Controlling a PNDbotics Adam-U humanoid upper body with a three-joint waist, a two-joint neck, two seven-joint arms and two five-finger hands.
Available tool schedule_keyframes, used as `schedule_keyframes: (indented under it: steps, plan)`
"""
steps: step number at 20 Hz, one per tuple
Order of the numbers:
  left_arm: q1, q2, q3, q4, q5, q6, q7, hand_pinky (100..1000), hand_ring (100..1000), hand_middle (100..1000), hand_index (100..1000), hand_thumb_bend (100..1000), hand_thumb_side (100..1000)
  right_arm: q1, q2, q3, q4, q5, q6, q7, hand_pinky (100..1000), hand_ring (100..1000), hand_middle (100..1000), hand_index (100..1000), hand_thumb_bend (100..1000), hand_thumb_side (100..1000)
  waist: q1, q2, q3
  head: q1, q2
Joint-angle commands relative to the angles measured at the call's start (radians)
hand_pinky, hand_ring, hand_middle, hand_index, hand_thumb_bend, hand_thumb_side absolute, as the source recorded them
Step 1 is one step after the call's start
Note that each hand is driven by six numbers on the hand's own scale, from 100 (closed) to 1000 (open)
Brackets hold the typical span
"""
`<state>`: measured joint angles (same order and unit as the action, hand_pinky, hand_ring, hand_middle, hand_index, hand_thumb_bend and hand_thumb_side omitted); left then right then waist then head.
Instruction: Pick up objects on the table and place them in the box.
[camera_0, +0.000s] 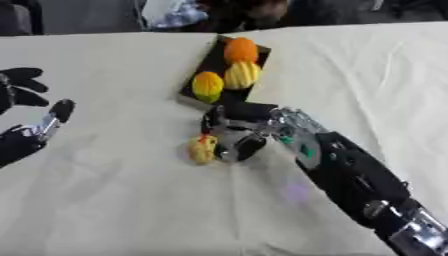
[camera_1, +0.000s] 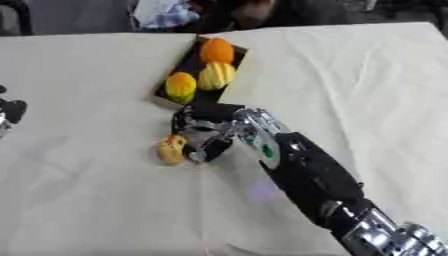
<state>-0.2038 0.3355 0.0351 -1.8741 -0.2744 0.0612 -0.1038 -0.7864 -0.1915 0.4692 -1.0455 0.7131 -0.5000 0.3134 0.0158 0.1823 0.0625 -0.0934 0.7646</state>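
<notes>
A cream tablecloth (camera_0: 114, 200), wrinkled in places, covers the table.

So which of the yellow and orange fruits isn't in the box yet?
The yellowish fruit lying on the tablecloth beside the right robot hand. The other three sit in the dark box.

Even, diffuse lighting is seen across the cloth-covered table (camera_0: 105, 200); no glare is registered. Only faint shadows are cast, tight beside the right hand (camera_0: 234, 135), under its forearm and across the cloth near the left hand. Both views are soft throughout, with fruit edges smeared in the box (camera_0: 199, 70). Beyond the table's far edge, the background is dim and unresolved.
</notes>
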Motion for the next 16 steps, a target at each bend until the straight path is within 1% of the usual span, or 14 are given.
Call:
schedule_keyframes:
  steps: [1,8,13,14,16]
  plan:
    - [-0.008,0.011,0.010,-0.013,-0.004,0.000,0.006,691,568,587,787,519,436,-0.026,-0.032,-0.001,-0.047,-0.034,0.012,-0.028,770,751,690,289,100,100,0.002,-0.002,0.003,-0.001,0.005]
    - [-0.006,0.012,0.019,-0.014,-0.006,0.003,0.015,691,567,587,787,518,435,-0.063,-0.111,-0.004,-0.135,-0.120,0.055,-0.022,773,751,690,288,100,100,-0.001,-0.002,0.006,-0.010,0.005]
    - [-0.006,0.011,0.019,-0.015,-0.006,0.003,0.015,691,567,587,787,518,435,-0.069,-0.123,-0.002,-0.160,-0.150,0.081,-0.003,773,751,690,288,100,100,-0.001,-0.002,0.007,-0.011,0.005]
    - [-0.004,0.012,0.020,-0.015,-0.006,0.003,0.016,691,549,587,787,518,433,-0.073,-0.128,-0.006,-0.158,-0.150,0.086,-0.003,781,755,700,295,100,100,-0.001,-0.003,0.009,-0.012,0.003]
    - [-0.004,0.010,0.019,-0.022,-0.004,0.001,0.017,691,546,587,787,518,432,-0.115,-0.170,-0.048,-0.118,-0.126,0.113,-0.028,782,754,701,296,100,100,0.002,-0.003,0.032,-0.036,-0.012]
